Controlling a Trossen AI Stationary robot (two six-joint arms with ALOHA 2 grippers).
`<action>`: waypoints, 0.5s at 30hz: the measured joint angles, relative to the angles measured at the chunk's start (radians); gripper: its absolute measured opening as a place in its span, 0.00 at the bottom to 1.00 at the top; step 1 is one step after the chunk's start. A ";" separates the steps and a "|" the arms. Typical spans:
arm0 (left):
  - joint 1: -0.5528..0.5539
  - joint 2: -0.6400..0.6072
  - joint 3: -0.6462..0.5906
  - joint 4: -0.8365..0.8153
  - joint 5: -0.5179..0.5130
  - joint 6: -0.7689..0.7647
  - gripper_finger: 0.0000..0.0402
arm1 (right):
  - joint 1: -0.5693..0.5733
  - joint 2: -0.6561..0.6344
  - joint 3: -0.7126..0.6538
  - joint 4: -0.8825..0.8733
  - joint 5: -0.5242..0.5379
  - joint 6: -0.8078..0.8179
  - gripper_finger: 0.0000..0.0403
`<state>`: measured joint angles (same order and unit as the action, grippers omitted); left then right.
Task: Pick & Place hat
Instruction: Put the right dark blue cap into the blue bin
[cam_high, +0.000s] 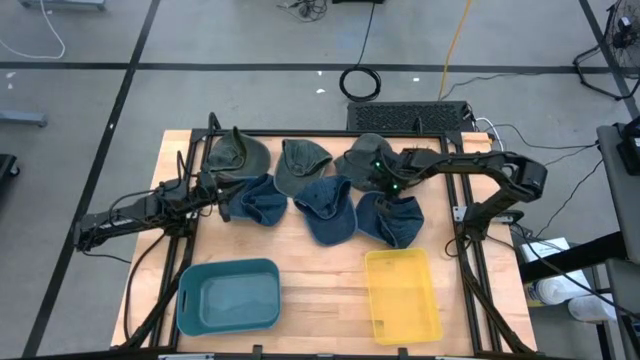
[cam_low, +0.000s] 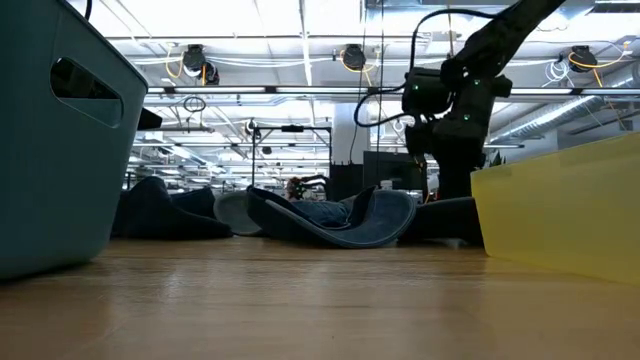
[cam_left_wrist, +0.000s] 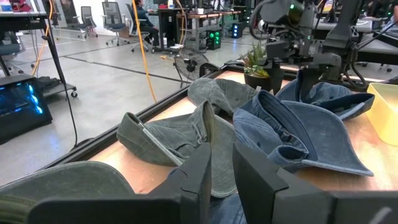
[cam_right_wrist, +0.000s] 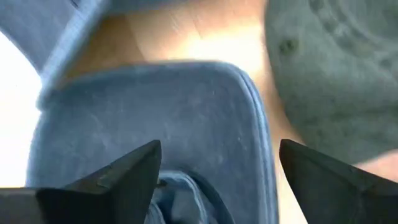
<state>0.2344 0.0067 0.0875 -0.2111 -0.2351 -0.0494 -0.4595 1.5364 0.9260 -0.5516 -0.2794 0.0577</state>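
Observation:
Several hats lie on the table, green ones in the far row and blue denim ones in front of them. My right gripper (cam_high: 392, 192) is open, low over the rightmost blue hat (cam_high: 398, 225). In the right wrist view its fingers stand wide apart on either side of that hat's curved brim (cam_right_wrist: 155, 112). My left gripper (cam_high: 215, 190) waits at the table's left by the leftmost blue hat (cam_high: 255, 200), its fingers nearly together (cam_left_wrist: 222, 168). My right gripper (cam_right_wrist: 217, 168) comes from above, pointing down, with the blue hat's brim (cam_right_wrist: 186, 93) between its open fingers. I cannot tell whether either finger touches the hat, which lies on the table.
A teal bin (cam_high: 228, 295) and a yellow bin (cam_high: 402, 295) stand at the table's near side with bare wood between them. A green hat (cam_right_wrist: 336, 74) lies just beyond the right gripper. The middle blue hat (cam_high: 328, 210) sits to its left.

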 joint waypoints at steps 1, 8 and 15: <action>0.000 0.000 0.000 0.000 0.000 0.000 0.18 | 0.001 0.000 0.001 0.012 -0.010 0.005 0.78; 0.000 0.000 0.000 0.000 0.000 0.000 0.18 | 0.001 0.000 0.001 -0.009 -0.013 0.009 0.61; 0.000 0.000 0.000 0.000 0.000 0.000 0.18 | 0.001 0.000 0.001 -0.015 -0.013 0.009 0.37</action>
<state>0.2341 0.0067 0.0875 -0.2111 -0.2352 -0.0494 -0.4587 1.5368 0.9268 -0.5670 -0.2921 0.0669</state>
